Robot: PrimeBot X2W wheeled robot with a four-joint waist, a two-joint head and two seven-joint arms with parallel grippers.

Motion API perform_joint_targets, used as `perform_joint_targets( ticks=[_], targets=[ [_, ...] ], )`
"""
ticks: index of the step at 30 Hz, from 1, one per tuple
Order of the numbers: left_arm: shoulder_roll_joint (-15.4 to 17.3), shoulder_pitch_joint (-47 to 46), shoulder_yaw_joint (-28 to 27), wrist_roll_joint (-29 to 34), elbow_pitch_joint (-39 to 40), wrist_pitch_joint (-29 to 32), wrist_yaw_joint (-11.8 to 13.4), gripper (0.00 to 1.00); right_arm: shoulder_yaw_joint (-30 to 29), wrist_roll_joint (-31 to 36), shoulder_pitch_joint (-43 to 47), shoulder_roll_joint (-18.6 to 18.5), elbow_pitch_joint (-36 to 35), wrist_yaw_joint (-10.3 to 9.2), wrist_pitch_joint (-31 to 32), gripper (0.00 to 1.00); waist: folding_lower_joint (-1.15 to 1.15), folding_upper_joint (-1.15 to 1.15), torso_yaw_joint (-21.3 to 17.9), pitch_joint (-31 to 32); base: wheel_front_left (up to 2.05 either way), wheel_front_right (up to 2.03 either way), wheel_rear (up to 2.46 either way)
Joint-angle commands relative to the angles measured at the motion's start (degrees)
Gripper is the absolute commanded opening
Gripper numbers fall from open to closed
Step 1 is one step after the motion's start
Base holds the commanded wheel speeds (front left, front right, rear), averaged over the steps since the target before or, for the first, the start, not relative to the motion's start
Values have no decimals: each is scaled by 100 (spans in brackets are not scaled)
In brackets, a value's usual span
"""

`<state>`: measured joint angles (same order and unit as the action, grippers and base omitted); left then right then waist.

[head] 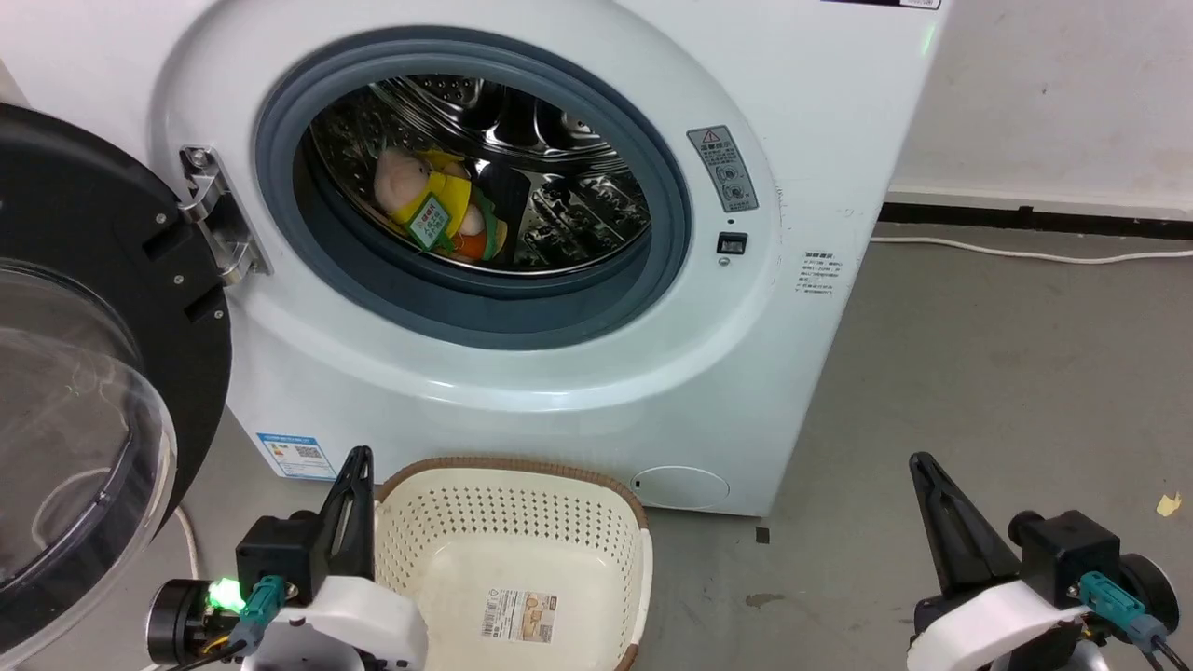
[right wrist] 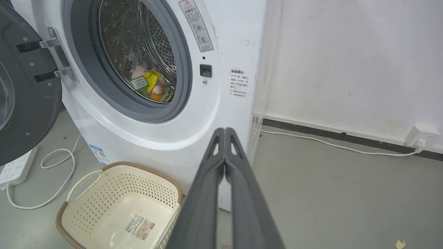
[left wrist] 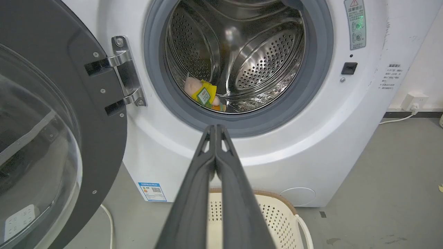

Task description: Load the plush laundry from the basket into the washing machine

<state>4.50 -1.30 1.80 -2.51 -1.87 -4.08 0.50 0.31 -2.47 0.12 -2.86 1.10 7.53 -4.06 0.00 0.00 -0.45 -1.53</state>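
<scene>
The plush laundry lies inside the steel drum of the washing machine, pink head up-left, its green-white tag facing out. The toy shows in both wrist views too. Below the porthole stands the cream basket with only its barcode sticker inside. My left gripper is low at the basket's left edge, shut with nothing in it; in the left wrist view its fingers meet at the tips. My right gripper is shut and holds nothing, right of the basket, fingers pressed together.
The black-framed domed door stands swung open at the left. A white power strip and looped cord lie on the floor under it. Another cable runs along the wall to a socket at the right. Grey floor spreads to the right of the machine.
</scene>
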Motion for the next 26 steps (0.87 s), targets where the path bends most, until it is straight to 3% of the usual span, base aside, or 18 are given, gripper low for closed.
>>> perform_joint_targets(
  ticks=[1,26],
  targets=[
    [-25,87,-27,69,45,39,-16,0,-13,44,-9,-1,-41,-3,35,0,0,0,3,9,0,0,0],
    [-134,121,-148,213,158,331,-43,0,-27,204,-12,-1,-96,-4,329,0,0,0,36,123,0,0,0]
  ],
)
